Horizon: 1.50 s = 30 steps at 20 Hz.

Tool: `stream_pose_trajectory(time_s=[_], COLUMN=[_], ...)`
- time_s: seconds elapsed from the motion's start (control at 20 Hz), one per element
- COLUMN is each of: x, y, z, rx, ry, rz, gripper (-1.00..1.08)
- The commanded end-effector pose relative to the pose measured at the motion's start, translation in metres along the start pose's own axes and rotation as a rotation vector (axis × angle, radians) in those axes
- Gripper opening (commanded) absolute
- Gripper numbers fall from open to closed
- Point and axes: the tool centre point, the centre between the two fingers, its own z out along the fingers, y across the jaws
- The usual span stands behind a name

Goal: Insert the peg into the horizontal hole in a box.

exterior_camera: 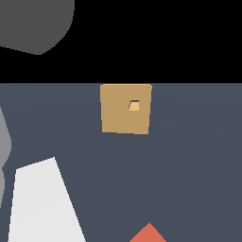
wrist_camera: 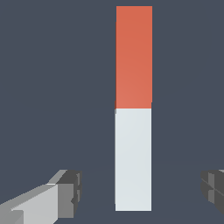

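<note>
Orange-red at one end and pale grey-white at the other, the peg (wrist_camera: 133,109) is lying flat on the dark blue-grey tabletop (wrist_camera: 52,87), and in the wrist view it is sitting between the two fingertips of the gripper (wrist_camera: 142,188), which are standing wide apart with clear floor showing on either side of the bar; nothing is being held. One dark finger pad (wrist_camera: 72,192) is showing well apart from the peg's white half, and the other is just peeking in at the frame edge on the peg's far side. The gripper appears to be pointing straight down over the white end, not yet low enough to close. In the exterior view only a corner of the peg's orange end (exterior_camera: 148,233) is showing, well apart from the tan box (exterior_camera: 125,109), whose small square hole (exterior_camera: 134,106) is facing the camera. The step in hand is judged to be the grasp: it would go best if the fingers are centring on the peg's width, descending until the pads are flanking its sides, and closing squarely on the white half, leaving the orange end free to lead into the hole. A skewed grip would be tilting the bar and spoiling alignment with that tight opening.
</note>
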Motion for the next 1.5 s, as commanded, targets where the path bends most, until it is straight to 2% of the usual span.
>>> stream_pose_trajectory(time_s=[0.0,0.45,0.7,0.75,1.3,1.45], x=[0.000,-0.001,-0.001,-0.001,0.000,0.009], y=[0.000,-0.002,-0.001,-0.001,-0.001,-0.003], z=[0.003,0.043,0.050,0.050,0.050,0.047], rx=[0.000,0.000,0.000,0.000,0.000,0.000], ry=[0.000,0.002,0.002,0.002,0.002,0.002], rz=[0.000,0.006,0.006,0.006,0.005,-0.019], gripper=[1.00,1.00,1.00,-1.00,-1.00,-1.00])
